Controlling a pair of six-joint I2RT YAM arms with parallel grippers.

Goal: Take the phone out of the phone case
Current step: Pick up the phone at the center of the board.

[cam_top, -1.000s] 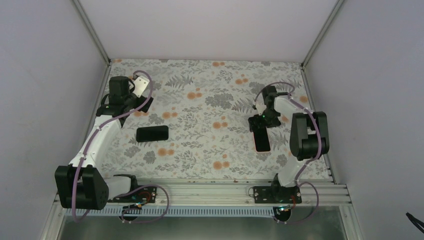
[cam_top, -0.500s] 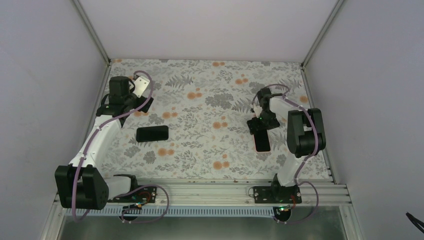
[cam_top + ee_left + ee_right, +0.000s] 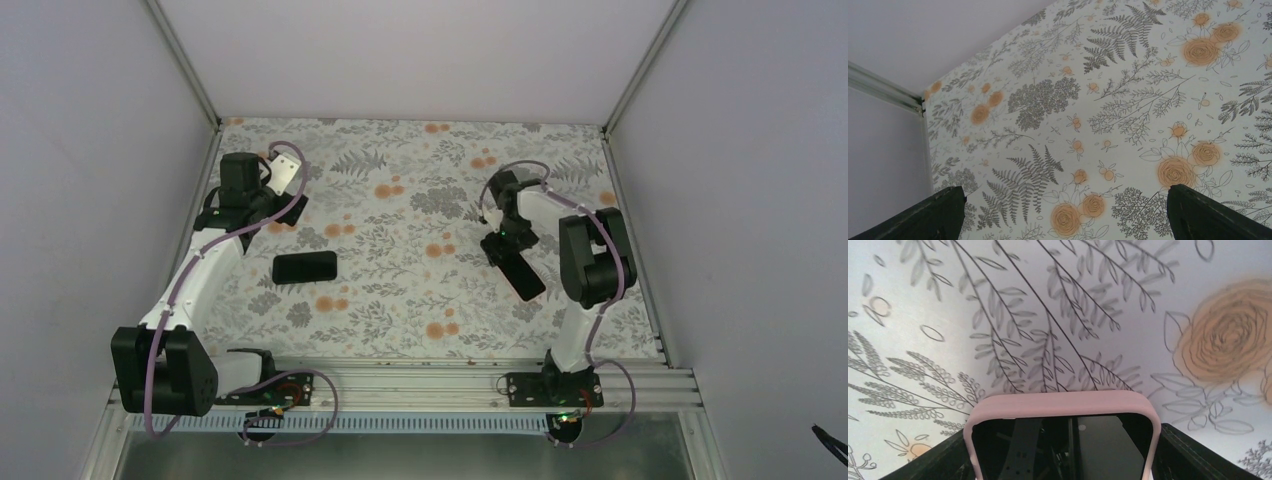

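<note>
A phone with a glossy black screen sits in a pink case (image 3: 1060,405). In the right wrist view its end sticks out between my dark fingers (image 3: 1193,452), which press on both long sides. From above the cased phone (image 3: 518,270) lies diagonally at the right of the floral table, looking dark. My right gripper (image 3: 503,240) holds its far end. My left gripper (image 3: 285,208) is at the far left of the table. In the left wrist view it (image 3: 1063,215) is wide open with only tablecloth between the fingertips (image 3: 938,210).
A flat black rectangular object (image 3: 305,267) lies on the cloth left of the middle, below the left gripper. Grey walls enclose the table on three sides. A metal rail (image 3: 440,380) runs along the near edge by the arm bases.
The right gripper has moved left and a little farther away, and turned. The cased phone swung from lying straight to lying diagonally. The left arm has not moved.
</note>
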